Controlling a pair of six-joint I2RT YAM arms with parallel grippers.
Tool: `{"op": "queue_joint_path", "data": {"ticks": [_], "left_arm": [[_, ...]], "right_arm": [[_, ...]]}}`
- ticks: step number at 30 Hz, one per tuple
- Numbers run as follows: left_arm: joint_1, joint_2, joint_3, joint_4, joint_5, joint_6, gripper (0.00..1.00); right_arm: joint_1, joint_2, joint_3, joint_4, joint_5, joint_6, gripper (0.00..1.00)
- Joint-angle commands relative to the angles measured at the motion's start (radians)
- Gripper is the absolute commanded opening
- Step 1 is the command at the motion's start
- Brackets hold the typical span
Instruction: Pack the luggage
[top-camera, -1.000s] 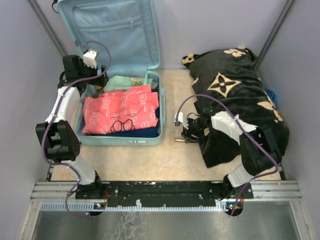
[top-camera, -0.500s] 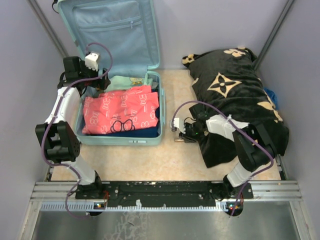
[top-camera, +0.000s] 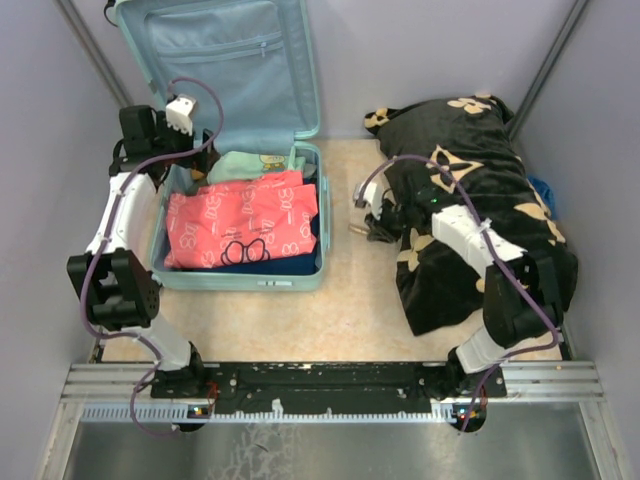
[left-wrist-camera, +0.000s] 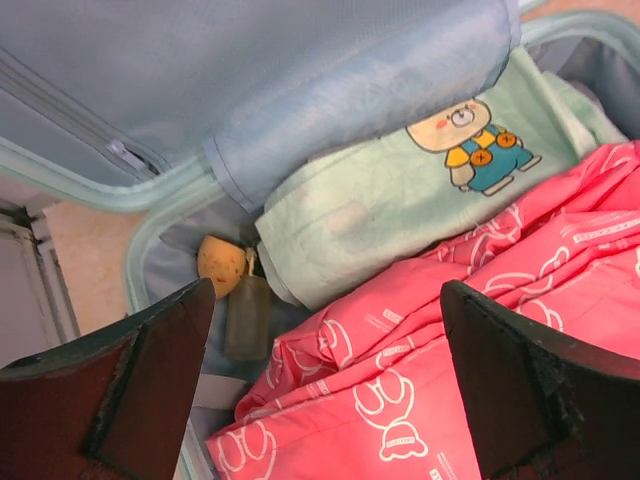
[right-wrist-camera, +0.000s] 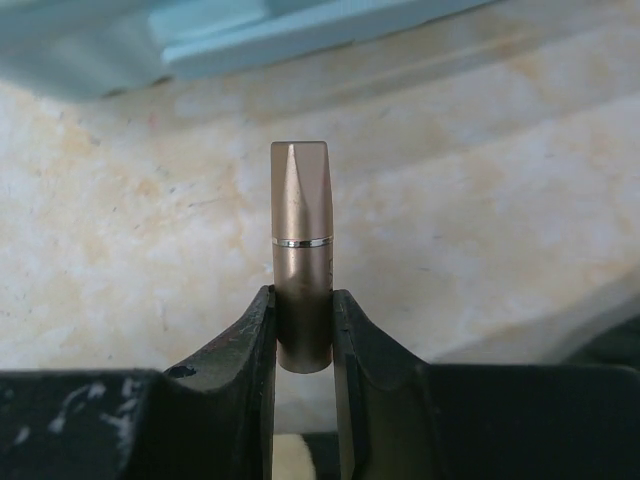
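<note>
Far left: left gripper (left-wrist-camera: 328, 290) hangs over the back left corner of the luggage (top-camera: 240, 283), fingers spread wide, nothing between them. The luggage lies open on the left side of the beige table (top-camera: 340, 310); its lid (top-camera: 230, 60) stands upright at the back, with a zip pocket across the lining. Inside, at the back: mint-green cloth (left-wrist-camera: 400, 190) printed with a cartoon bear in blue dungarees. Pink cloth (top-camera: 240, 225) with white bow outlines covers most of the tray; its white lettering is too small to read. Dark navy fabric (top-camera: 275, 265) along the front edge. Yellowish round item (left-wrist-camera: 220, 262) in the back corner. Right of the luggage and apart from it, right gripper (right-wrist-camera: 302, 300) pinches a bronze lipstick tube (right-wrist-camera: 300, 215) by its base, cap end free, over bare table. Far right: heaped black blanket (top-camera: 470, 200) with tan flower motifs
</note>
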Motion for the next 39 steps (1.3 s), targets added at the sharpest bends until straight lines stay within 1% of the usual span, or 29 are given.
{"op": "queue_joint_path", "data": {"ticks": [1,4,7,9,11,13,18,20,22,25,28,34,39], "left_arm": [[-0.004,-0.021,0.109,0.051,0.040,0.009,1.00],[-0.004,-0.026,0.156,0.097,0.064,0.003,1.00],[-0.006,-0.020,0.200,0.124,0.156,-0.046,1.00],[-0.010,-0.023,0.205,0.164,0.201,-0.129,0.99],[-0.016,-0.029,0.189,0.239,0.256,-0.238,1.00],[-0.035,-0.037,0.169,0.306,0.321,-0.306,0.98],[-0.116,-0.059,0.109,0.478,0.446,-0.491,0.94],[-0.172,-0.060,0.078,0.551,0.465,-0.588,0.93],[-0.237,-0.046,0.058,0.632,0.487,-0.660,0.92],[-0.324,-0.014,0.068,0.725,0.499,-0.740,0.91],[-0.375,0.025,0.107,0.781,0.511,-0.787,0.89],[-0.432,0.064,0.148,0.856,0.529,-0.810,0.86],[-0.439,0.078,0.174,0.873,0.524,-0.836,0.80]], "right_arm": [[-0.085,-0.055,0.176,0.002,-0.191,0.167,0.06],[-0.128,-0.065,0.244,0.105,-0.275,0.343,0.06],[-0.139,-0.081,0.268,0.324,-0.307,0.552,0.04],[-0.139,-0.082,0.280,0.481,-0.320,0.702,0.04],[-0.140,-0.069,0.296,0.647,-0.322,0.842,0.04],[-0.139,-0.048,0.318,0.762,-0.318,0.966,0.04],[-0.138,0.008,0.359,1.016,-0.262,1.252,0.05],[-0.134,0.030,0.367,1.111,-0.247,1.359,0.02],[-0.126,0.046,0.373,1.170,-0.232,1.436,0.01],[-0.109,0.057,0.378,1.226,-0.225,1.489,0.00],[-0.082,0.052,0.369,1.243,-0.230,1.495,0.00],[-0.032,0.022,0.319,1.247,-0.239,1.481,0.00],[0.007,0.005,0.293,1.236,-0.253,1.449,0.00]]}}
